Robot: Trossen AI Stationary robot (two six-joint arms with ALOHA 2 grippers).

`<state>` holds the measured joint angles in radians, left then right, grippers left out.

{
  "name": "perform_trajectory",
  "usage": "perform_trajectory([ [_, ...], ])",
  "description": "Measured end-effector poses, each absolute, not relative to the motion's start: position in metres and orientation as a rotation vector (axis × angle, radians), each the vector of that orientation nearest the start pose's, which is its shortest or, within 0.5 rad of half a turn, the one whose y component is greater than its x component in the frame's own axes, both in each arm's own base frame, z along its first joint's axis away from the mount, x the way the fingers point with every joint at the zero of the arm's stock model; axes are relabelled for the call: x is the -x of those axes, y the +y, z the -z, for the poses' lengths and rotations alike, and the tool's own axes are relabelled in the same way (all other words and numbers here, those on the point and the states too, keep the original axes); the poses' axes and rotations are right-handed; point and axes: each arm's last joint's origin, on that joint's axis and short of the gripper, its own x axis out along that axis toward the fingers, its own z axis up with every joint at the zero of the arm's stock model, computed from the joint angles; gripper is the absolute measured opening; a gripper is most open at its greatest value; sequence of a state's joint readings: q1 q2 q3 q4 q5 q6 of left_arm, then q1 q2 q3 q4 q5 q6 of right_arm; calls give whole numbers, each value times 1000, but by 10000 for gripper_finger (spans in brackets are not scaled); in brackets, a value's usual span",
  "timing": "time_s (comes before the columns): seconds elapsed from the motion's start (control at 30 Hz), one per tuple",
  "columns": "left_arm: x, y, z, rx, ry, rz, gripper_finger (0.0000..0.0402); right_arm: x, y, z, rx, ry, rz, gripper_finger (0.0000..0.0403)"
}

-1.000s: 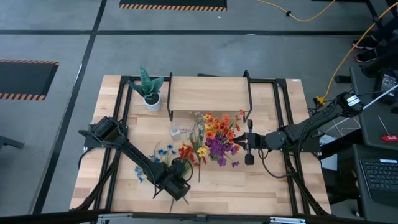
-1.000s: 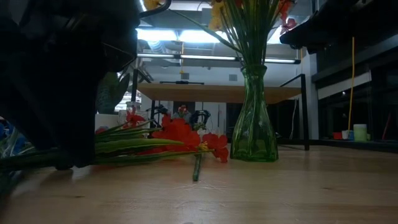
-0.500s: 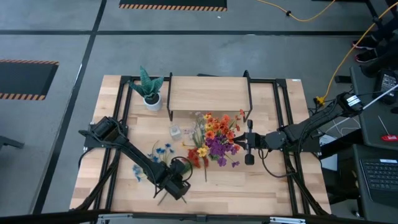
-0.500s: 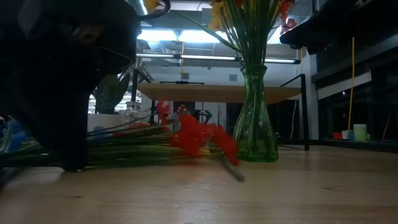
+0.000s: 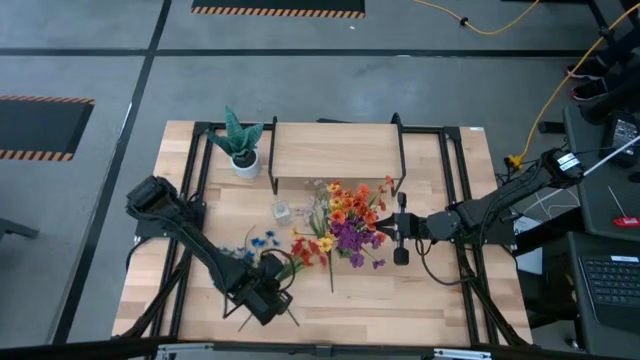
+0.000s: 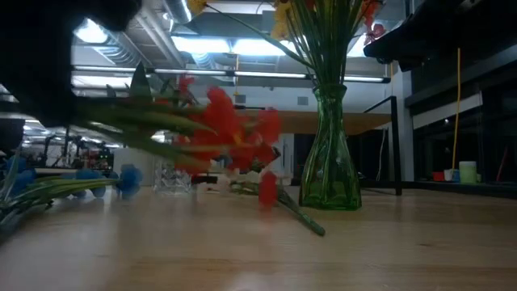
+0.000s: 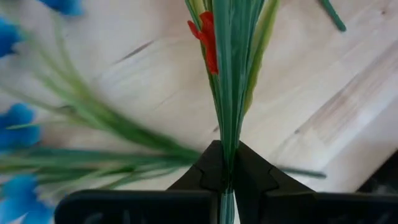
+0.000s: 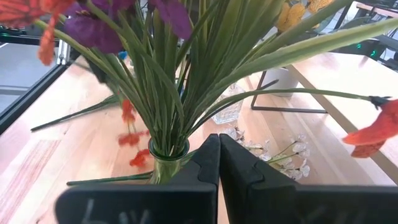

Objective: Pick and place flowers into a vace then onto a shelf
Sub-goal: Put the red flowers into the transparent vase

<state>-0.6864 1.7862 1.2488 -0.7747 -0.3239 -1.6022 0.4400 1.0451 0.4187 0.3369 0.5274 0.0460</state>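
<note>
A: What has changed?
B: The left gripper, pinching red flowers lower left, has lifted them off the table; next, the vase.
A: Right gripper?
B: Pressed together beside it.

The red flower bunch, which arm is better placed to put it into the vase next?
Left. The left gripper is shut on the red flower bunch, lifted off the table. The right gripper is shut beside the green glass vase, holding no loose stems.

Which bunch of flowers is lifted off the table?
The red-bloomed bunch, clamped by the left tool; the blue bunch lies on the table, and others stand in the green vase.
</note>
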Motion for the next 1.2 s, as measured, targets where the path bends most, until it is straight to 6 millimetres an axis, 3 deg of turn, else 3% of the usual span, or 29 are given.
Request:
perform_trajectory([
  [0.53,-220,-213,-244,674,857,-600,13,-195,78,-210,90,259,83,10],
  [0.87,-187,-174,-278,564,667,-786,13,-195,78,-210,88,259,82,10],
  [1.2,-189,-140,-301,277,318,-841,13,-196,78,-212,131,236,79,10],
])
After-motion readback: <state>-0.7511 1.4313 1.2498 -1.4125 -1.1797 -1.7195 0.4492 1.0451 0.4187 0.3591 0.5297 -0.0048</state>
